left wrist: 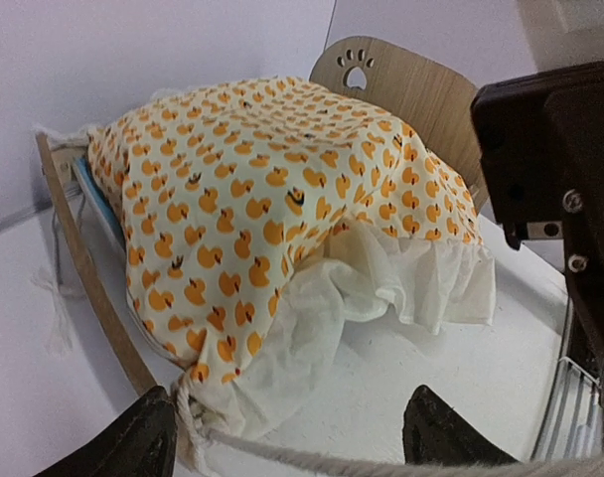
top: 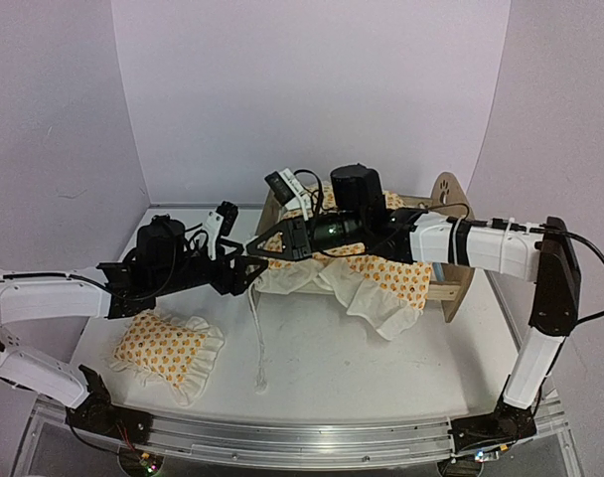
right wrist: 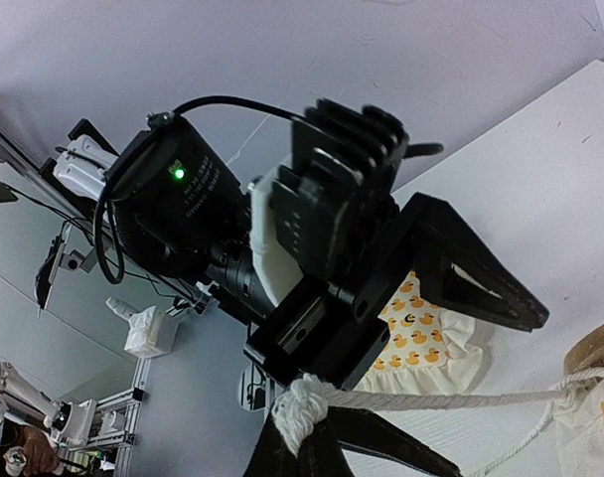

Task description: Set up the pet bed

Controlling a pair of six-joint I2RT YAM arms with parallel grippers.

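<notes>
Blanket (top: 377,278): orange duck print on a pale ground with a white ruffled hem. It is draped in a mound, and one corner hangs down toward the table (top: 312,383).

Pillow (top: 168,350): same print, ruffled edge. It lies flat on the table, well apart from the blanket, to its front left.

Cord (top: 255,338): white and twisted. It drops from the blanket's left edge onto the table. In the right wrist view, a knotted length runs taut toward the blanket's hem.

Walls (top: 312,89): pale lilac, behind and on both sides of the blanket.

Rail (top: 302,433): aluminium, in front of the blanket at the table's near edge.

No legible text, seemingly, paw-print cutout (left wrist: 358,75) on headboard (left wrist: 421,99)
</notes>
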